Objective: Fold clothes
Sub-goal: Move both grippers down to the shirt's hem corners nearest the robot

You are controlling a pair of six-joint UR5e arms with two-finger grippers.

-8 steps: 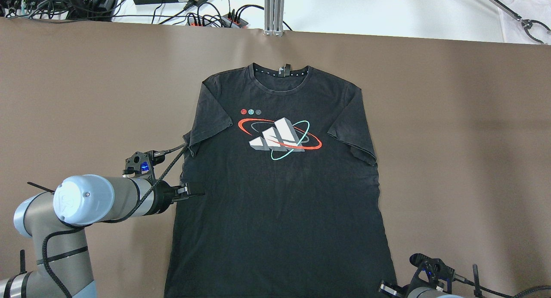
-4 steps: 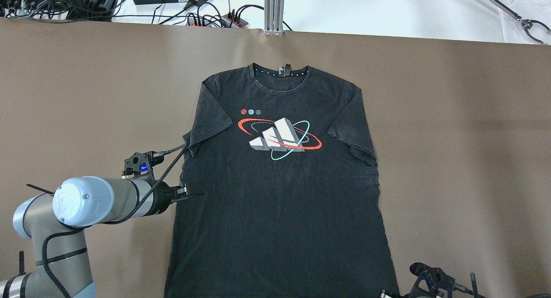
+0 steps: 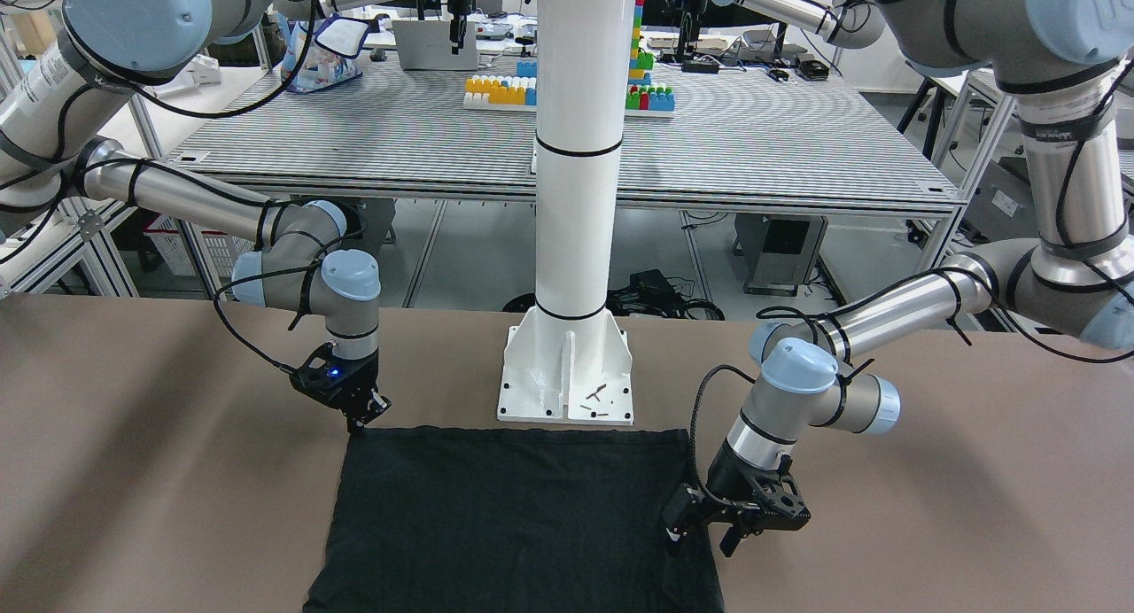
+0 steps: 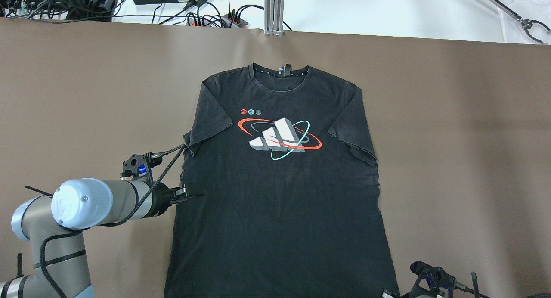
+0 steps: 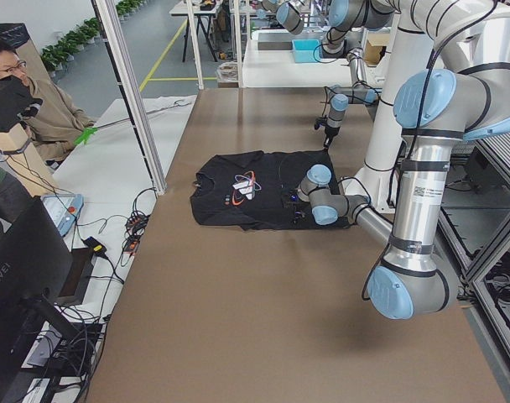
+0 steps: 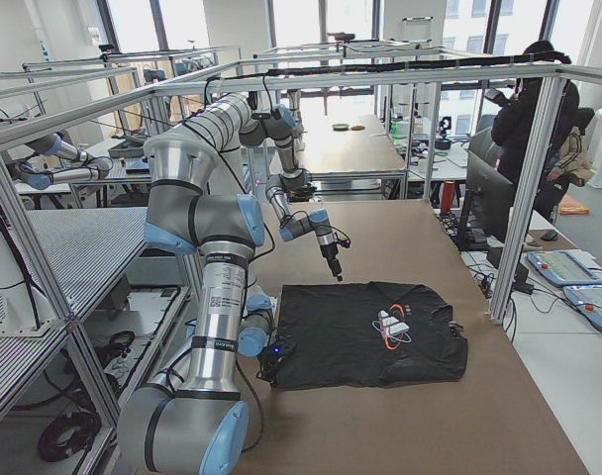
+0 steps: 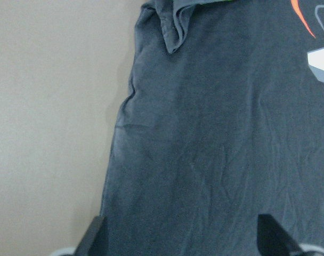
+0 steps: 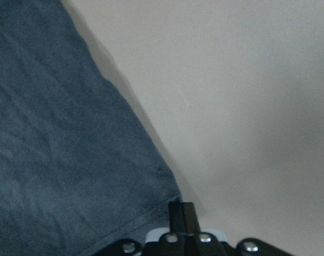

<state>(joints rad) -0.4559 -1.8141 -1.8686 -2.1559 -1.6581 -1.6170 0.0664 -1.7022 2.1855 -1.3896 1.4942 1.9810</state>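
While the black T-shirt (image 4: 280, 203) lies flat, print (image 4: 280, 132) up, left fingers (image 7: 96, 237) gape, right fingers (image 8: 175, 216) meet.

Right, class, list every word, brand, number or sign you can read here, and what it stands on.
"HUAWEI": on the back of the black flat monitor, left side view.
"UR": on the left arm's pale blue round joint cap.
Black short-sleeved fabric T-shirt: its chest print is a picture with no letters; its neck tag is too small to read.
White sticker on the left arm's grey tube: too small to read.
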